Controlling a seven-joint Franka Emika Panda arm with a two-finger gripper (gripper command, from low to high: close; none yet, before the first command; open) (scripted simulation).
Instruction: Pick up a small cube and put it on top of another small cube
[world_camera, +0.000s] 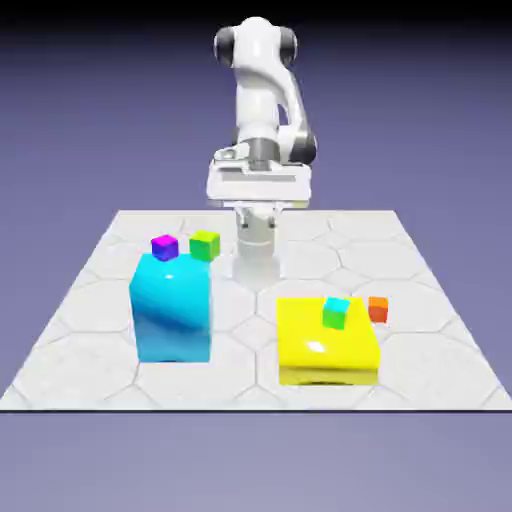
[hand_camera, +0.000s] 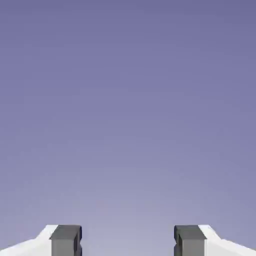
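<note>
The tiny orange-red cube (world_camera: 377, 309) rests on the table, just to the exterior view's right of a low yellow block (world_camera: 320, 350). On that block's top, a little right of its middle, sits the tiny cube with a teal top and green sides (world_camera: 337, 313). My gripper (world_camera: 258, 212) hangs high at the far side of the table, well away from both cubes. In the hand view the gripper (hand_camera: 127, 241) is open, its two grey fingertips (hand_camera: 66, 240) wide apart with only the blue-violet backdrop between them. Neither cube shows in the hand view.
A tall cyan block (world_camera: 172, 310) stands at the exterior view's left. A small purple cube (world_camera: 165, 247) sits at its far top edge, and a lime-green cube (world_camera: 205, 245) is just to the right of it. The table (world_camera: 90, 330) has grey hexagon tiles.
</note>
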